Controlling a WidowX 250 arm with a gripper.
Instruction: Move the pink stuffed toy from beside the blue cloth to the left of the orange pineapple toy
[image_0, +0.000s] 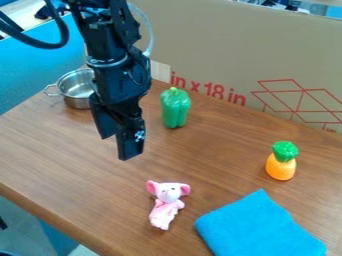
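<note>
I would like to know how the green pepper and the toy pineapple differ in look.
The green pepper is green all over, while the toy pineapple has an orange body under a green top. The pepper looks larger and blockier; the pineapple looks smaller and rounder. Both rest on the wooden table.

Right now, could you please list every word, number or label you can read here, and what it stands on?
"in x 18 in", in red on the cardboard.
Small red print at the cardboard's lower right: too small to read.
White marks on the gripper: too small to make out.
</note>
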